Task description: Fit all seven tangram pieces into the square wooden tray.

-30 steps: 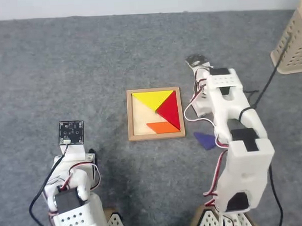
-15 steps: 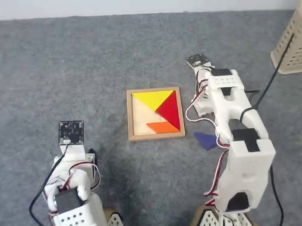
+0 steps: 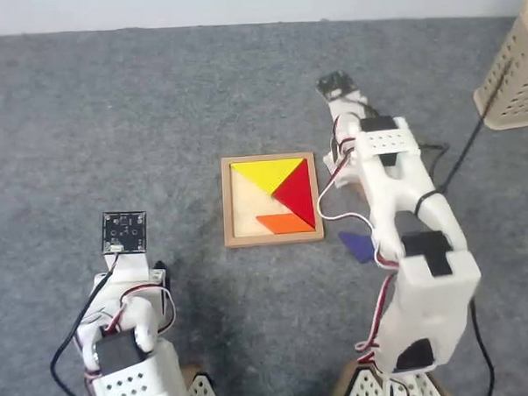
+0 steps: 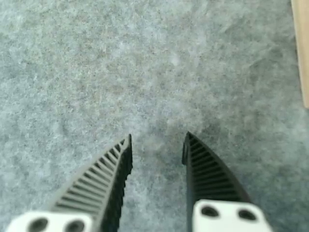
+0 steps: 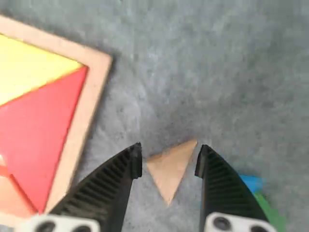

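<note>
Right jaws open, straddling tan triangle

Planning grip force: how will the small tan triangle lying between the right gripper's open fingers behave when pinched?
The tan triangle looks flat, thin and rigid, so it is probably light and unbending. Lying flat on the carpet, it offers little edge to pinch, and its slanted edges could slip sideways out of the right gripper.

White arms; ribbed black end effectors.
</note>
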Available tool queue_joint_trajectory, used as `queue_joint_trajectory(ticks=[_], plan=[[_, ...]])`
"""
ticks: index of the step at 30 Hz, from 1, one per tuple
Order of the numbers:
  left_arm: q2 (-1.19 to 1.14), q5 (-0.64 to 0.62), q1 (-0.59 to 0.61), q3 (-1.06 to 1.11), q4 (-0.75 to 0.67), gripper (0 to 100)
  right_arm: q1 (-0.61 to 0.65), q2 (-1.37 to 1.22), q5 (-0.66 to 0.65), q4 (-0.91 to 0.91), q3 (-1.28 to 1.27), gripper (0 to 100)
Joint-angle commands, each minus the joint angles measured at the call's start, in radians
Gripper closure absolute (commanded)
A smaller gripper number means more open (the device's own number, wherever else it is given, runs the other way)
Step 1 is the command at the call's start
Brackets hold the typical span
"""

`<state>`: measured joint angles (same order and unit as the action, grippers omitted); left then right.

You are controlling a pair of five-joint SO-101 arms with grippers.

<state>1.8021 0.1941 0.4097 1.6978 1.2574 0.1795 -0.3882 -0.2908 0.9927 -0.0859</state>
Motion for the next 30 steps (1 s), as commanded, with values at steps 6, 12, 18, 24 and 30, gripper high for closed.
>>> queue_joint_trajectory(ticks=[6,12,18,24,30], plan=[[0.008,0.006,0.005,-0.012,0.003,83,-0.059,-0.045,0.015,0.042,0.051,81.2],[0.008,0.006,0.005,-0.012,0.003,83,-0.056,-0.065,0.015,0.045,0.054,81.2],[0.008,0.006,0.005,-0.012,0.003,83,-0.053,0.061,0.018,0.044,0.028,81.2],[0.008,0.006,0.005,-0.012,0.003,83,-0.033,0.183,0.009,-0.097,-0.161,81.1],[0.008,0.006,0.005,-0.012,0.003,83,-0.028,0.186,0.008,-0.133,-0.206,81.1]])
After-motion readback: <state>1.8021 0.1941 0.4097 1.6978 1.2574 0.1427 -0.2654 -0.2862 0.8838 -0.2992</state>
